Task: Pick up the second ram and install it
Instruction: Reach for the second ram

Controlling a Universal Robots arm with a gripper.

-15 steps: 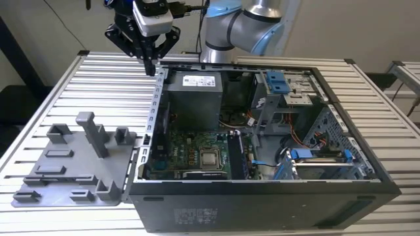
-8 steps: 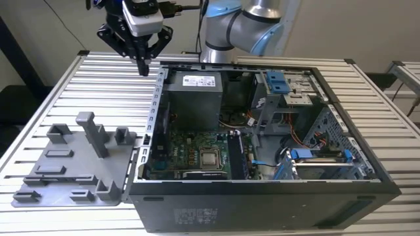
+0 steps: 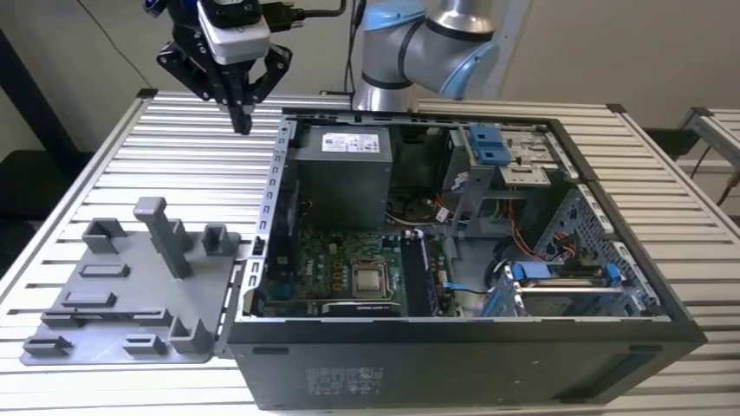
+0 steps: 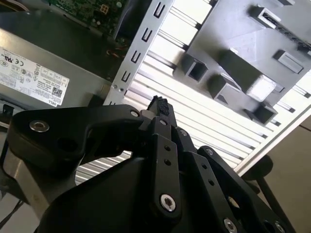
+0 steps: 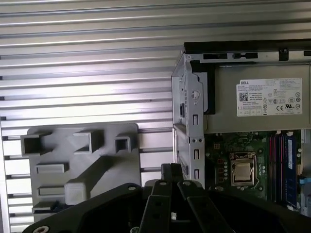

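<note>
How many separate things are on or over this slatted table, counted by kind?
Computer case, open: 1
Grey plastic tray: 1
Robot arm with gripper: 1
Total: 3

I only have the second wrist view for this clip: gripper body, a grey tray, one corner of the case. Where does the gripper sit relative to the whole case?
Observer: In the exterior view the gripper hangs over the slatted table, outside the computer case, by its far corner on the exterior view's left.
Operator: Is it above the tray?
Observer: No. The grey tray lies nearer that camera, along the case's side; the gripper is over bare slats.
Operator: Anything of the board?
Observer: The first wrist view shows the silver processor with the memory slots beside it. I cannot tell if a stick sits there.
</note>
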